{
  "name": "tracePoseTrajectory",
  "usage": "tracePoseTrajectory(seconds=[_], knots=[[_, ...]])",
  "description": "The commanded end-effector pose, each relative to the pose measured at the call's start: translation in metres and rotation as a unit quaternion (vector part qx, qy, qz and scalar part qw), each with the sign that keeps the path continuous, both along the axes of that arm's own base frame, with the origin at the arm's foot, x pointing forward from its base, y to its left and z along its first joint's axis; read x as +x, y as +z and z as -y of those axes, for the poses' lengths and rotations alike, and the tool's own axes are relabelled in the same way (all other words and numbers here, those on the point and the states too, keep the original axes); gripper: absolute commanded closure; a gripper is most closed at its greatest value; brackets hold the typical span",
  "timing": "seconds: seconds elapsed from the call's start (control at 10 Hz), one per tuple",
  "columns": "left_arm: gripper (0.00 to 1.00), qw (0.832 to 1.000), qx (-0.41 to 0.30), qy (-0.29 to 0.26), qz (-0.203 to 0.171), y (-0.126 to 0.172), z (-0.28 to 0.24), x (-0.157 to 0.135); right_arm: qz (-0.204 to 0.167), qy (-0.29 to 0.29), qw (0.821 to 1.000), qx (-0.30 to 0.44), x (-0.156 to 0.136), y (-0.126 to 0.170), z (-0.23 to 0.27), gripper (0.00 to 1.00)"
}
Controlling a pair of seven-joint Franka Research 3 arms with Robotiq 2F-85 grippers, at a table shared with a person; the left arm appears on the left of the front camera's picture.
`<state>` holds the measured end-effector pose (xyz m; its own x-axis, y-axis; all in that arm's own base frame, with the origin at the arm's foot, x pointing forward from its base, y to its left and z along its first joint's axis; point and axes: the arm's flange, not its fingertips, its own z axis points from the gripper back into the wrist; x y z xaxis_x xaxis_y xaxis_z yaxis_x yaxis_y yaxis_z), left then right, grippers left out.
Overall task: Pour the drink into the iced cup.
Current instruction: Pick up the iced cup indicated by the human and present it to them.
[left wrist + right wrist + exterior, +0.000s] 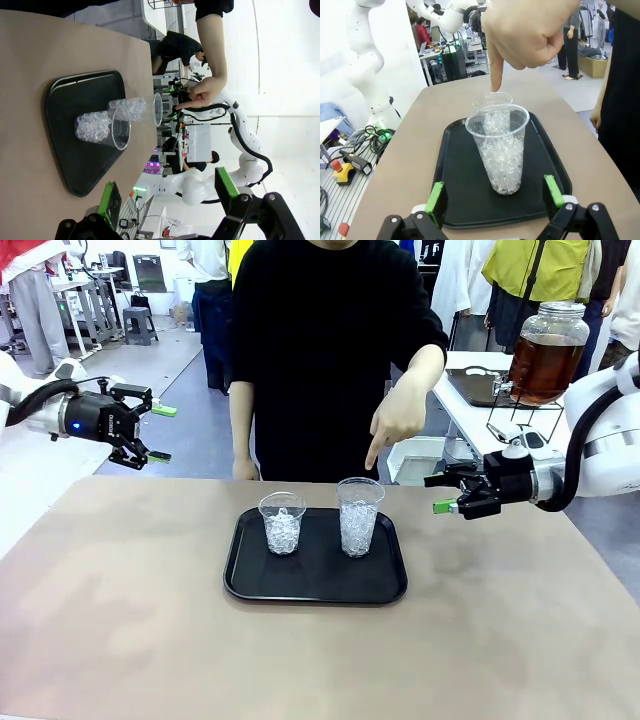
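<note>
While person's hand (398,418) points at taller iced cup (359,517) on tray (390,592), left gripper (160,433) and right gripper (437,493) hang spread, empty. Amber drink (543,365) sits in big glass jar (558,326) on side table (465,425) behind right arm (600,440). Jar likely heavy, fragile. Cup thin, crushable: grip mid-wall, gently.

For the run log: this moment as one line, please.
left gripper open | right gripper open | hand pointing at taller iced cup | shorter iced cup beside it on tray

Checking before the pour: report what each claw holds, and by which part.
Nothing is held. The left claw and the right claw both stand open in the air, off to either side of the tray.
</note>
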<state>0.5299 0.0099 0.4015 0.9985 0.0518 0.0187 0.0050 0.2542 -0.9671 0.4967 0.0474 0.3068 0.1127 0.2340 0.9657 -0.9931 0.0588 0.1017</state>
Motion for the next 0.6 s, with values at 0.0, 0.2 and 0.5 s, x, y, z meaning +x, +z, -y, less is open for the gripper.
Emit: tracePoseTrajectory(seconds=[0.0, 0.2, 0.5], knots=[[0.0, 1.0, 0.001, 0.002, 0.0, 0.001, 0.0, -0.002, 0.004, 0.004, 1.0, -0.004, -0.001, 0.003, 0.001, 0.0], [0.0, 1.0, 0.001, 0.002, 0.0, 0.001, 0.0, -0.002, 0.0, 0.0, 1.0, 0.0, 0.0, 0.0, 0.0, 0.0], [0.0, 1.0, 0.001, 0.002, 0.0, 0.001, 0.0, -0.002, 0.027, -0.005, 0.999, 0.031, 0.016, -0.022, -0.017, 0.0]])
